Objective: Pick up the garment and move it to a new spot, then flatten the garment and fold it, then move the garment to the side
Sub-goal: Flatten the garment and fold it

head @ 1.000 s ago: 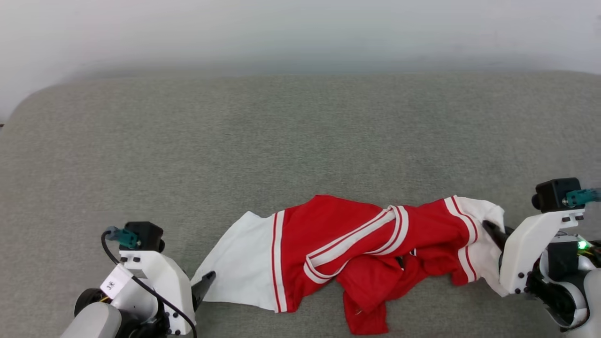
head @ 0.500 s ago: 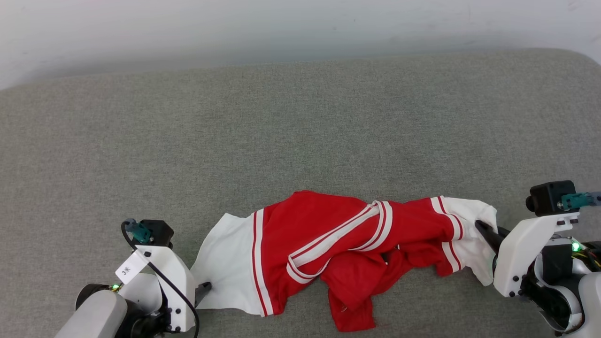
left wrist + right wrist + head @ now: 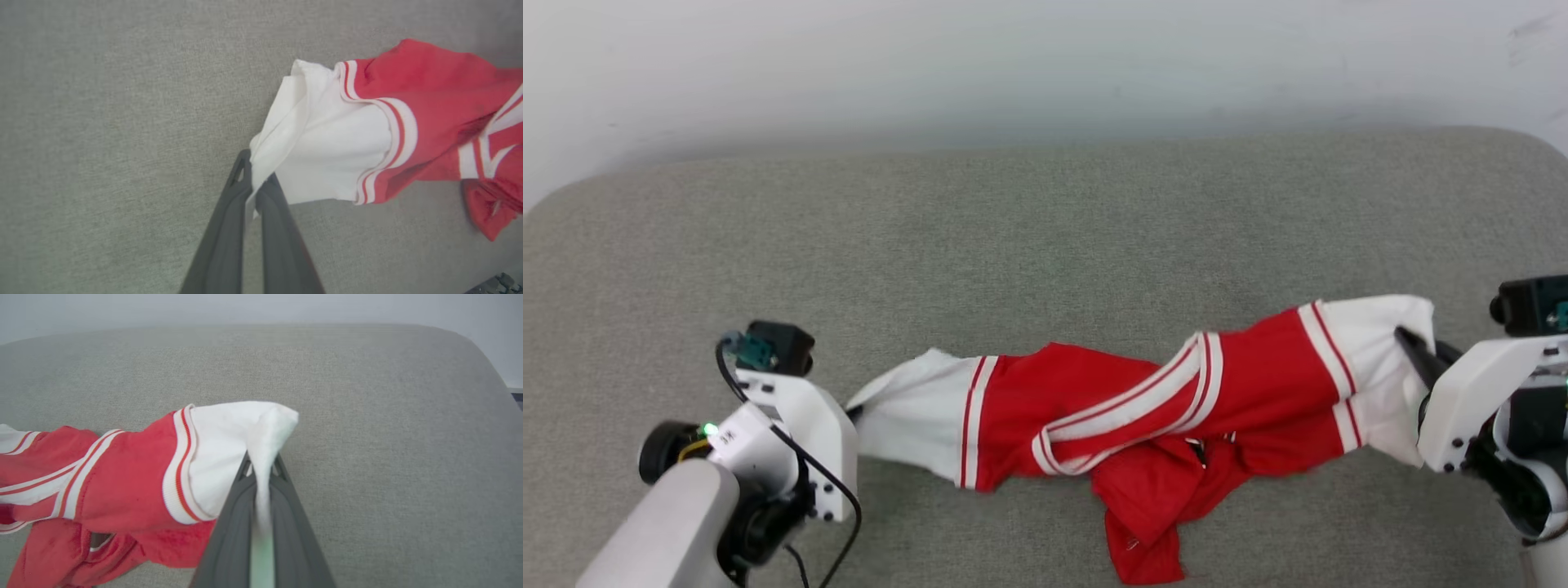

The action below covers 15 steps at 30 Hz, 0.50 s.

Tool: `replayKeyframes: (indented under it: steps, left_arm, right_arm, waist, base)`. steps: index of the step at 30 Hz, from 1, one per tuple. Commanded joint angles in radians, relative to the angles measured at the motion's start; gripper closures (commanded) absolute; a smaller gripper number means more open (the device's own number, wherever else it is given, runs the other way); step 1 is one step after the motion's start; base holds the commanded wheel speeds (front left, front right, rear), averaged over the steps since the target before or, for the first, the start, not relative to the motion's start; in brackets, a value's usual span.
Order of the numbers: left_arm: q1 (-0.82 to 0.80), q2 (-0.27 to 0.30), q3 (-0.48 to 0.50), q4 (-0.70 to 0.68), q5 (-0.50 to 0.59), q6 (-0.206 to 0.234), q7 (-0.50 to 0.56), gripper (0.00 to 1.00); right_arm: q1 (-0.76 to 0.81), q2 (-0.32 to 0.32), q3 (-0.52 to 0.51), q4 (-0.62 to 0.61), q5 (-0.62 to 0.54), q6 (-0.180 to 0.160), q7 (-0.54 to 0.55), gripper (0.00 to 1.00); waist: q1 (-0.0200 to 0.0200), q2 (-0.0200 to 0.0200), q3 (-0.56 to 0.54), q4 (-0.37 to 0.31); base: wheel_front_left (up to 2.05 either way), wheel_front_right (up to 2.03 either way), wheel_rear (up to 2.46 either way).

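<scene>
The garment (image 3: pixel 1143 408) is bright red with white end panels and double white stripes. It hangs stretched and twisted between my two grippers, just above the grey surface, with a red fold drooping at the middle. My left gripper (image 3: pixel 854 411) is shut on the white left end (image 3: pixel 322 134); in the left wrist view (image 3: pixel 253 183) white cloth is pinched between its fingers. My right gripper (image 3: pixel 1405 339) is shut on the white right end (image 3: pixel 229 445), and the right wrist view (image 3: pixel 261 465) has white cloth squeezed between the fingertips.
The grey fabric surface (image 3: pixel 1045 237) spreads wide behind the garment, with rounded corners at the far left and far right. A pale wall (image 3: pixel 1045 65) rises behind it.
My left gripper has shut on the white left end. Both arms have lifted and pulled apart, so the garment is now stretched and raised off the surface. The head camera has shifted.
</scene>
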Motion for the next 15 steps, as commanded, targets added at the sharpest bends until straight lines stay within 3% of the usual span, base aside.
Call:
replayKeyframes:
  steps: [1, 7, 15]
  left_arm:
    - [-0.028, 0.003, 0.011, -0.008, 0.009, 0.006, -0.016, 1.0]
    - [-0.173, -0.022, 0.066, -0.005, 0.02, 0.029, -0.078, 1.0]
    - [-0.44, -0.063, 0.121, 0.113, 0.049, 0.037, -0.173, 1.0]
  right_arm:
    - [-0.023, -0.008, -0.008, 0.007, -0.009, -0.001, -0.016, 1.0]
    - [-0.136, -0.025, -0.022, 0.047, -0.035, -0.001, -0.066, 1.0]
    - [-0.375, -0.057, -0.017, 0.16, -0.079, -0.001, -0.127, 1.0]
  waist:
    - [0.0, 0.0, -0.007, 0.008]
    - [0.0, 0.0, -0.01, 0.021]
    - [0.0, 0.0, 0.042, 0.016]
  base:
    - [0.0, 0.0, 0.0]
    - [0.0, 0.0, 0.0]
    - [0.0, 0.0, 0.0]
